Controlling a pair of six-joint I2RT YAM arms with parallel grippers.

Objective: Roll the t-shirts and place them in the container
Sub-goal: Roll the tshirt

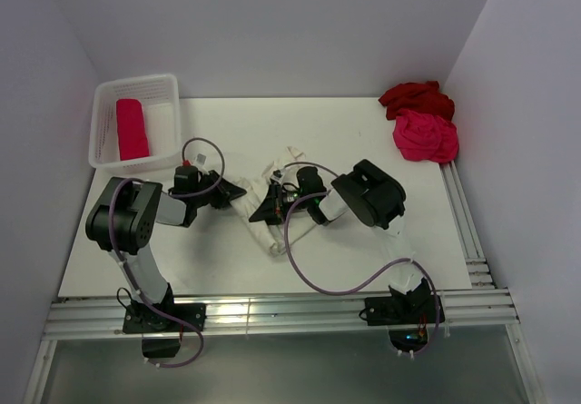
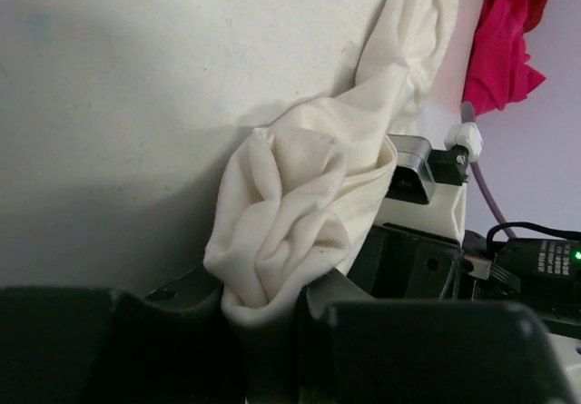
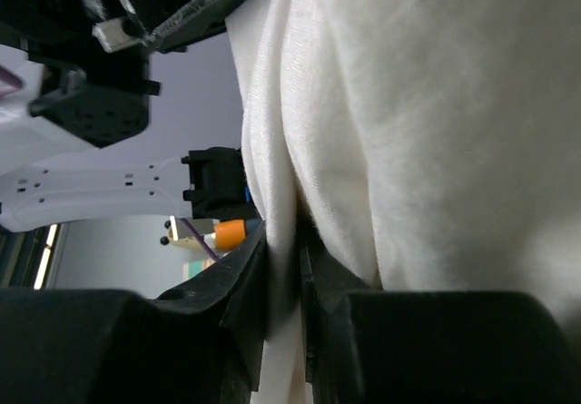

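Cream-white t-shirt [image 2: 290,204], bunched: one end pinched in left gripper [image 2: 263,313], a fold nipped by right gripper [image 3: 283,295]. Held between both, likely to tighten the roll.

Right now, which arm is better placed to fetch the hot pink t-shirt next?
Probably right. The hot pink t-shirt lies far right, nearer the right end effector; the left end effector sits farther left.

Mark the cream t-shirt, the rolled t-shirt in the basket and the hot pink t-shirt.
cream t-shirt [image 2: 290,195], left wrist view, bunched middle.
rolled t-shirt [image 1: 131,129], top view, middle of the roll.
hot pink t-shirt [image 1: 424,137], top view, centre of the heap.
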